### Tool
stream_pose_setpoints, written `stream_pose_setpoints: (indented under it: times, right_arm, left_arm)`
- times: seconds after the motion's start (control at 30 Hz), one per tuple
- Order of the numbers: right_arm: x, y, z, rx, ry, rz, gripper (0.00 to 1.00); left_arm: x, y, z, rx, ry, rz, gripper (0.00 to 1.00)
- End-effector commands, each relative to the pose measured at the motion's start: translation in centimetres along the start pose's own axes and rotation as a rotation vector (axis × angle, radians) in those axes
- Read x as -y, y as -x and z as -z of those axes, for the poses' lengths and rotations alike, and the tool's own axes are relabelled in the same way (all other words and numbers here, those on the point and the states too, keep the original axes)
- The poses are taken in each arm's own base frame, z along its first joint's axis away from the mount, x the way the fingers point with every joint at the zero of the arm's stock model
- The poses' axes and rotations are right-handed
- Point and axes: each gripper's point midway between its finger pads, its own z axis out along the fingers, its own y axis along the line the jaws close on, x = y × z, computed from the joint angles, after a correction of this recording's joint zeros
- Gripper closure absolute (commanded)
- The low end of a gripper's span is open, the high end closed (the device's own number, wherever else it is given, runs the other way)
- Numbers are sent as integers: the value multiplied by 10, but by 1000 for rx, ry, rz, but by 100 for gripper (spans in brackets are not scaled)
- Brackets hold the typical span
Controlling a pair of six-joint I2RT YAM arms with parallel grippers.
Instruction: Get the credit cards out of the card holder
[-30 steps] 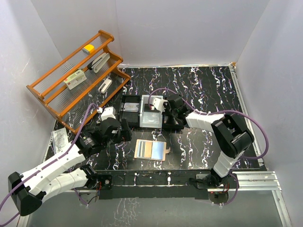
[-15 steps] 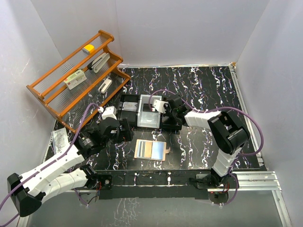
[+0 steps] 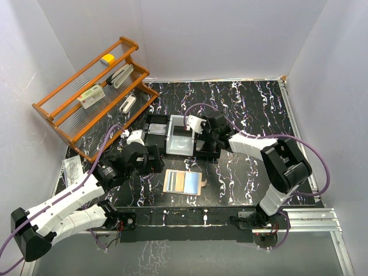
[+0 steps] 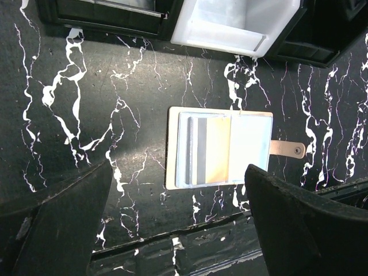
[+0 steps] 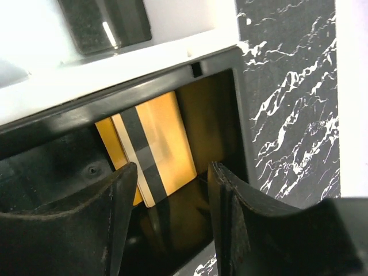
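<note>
Both arms (image 3: 63, 202) (image 3: 250, 144) stretch forward, left tool (image 4: 178, 214) wide near card holder (image 4: 221, 146)

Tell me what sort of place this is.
Probably a robot test booth: plain white walls box in a black marbled table, a left arm and right arm are bolted at its near edge, and a wooden rack holds staged props.

tabletop (image 4: 115, 86) open around card holder (image 4: 171, 149), tray (image 4: 224, 41) beyond
</note>
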Motion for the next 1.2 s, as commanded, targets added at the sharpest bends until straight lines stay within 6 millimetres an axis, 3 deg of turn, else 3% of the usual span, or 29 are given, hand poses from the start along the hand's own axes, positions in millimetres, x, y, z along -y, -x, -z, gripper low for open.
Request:
stream_pose_setpoints:
  times: [0.0,0.17,0.4,0.6,0.67,0.77,0.9,1.17]
  right_arm:
    - [32,33,21,125,-65,-59,49]
    - [43,47,39,197,-92,-136,48]
    - [68,93,95,460,-182,-464,33]
    - [77,88,120,462,-233,-816,24]
    - [78,83,129,458,-254,-937,15]
    - [74,85,141,475,-233,-1090,3]
    - [62,83,153,469,-186,-1286,2]
    - [0,106,174,567,172,-1473,2]
  left_arm:
    - [7,2,-1,-3,-29,-10,1]
    - [11,-2,-5,-24,-40,-13,1]
    - [6,-1,-4,-33,1,-18,1]
    - [5,0,-5,-28,8,-21,1]
    - [4,1,-6,-31,19,-27,1]
    - [6,1,-9,-37,22,-30,1]
    - [6,0,-12,-49,35,-22,1]
    - [-13,-7,-10,-59,107,7,1]
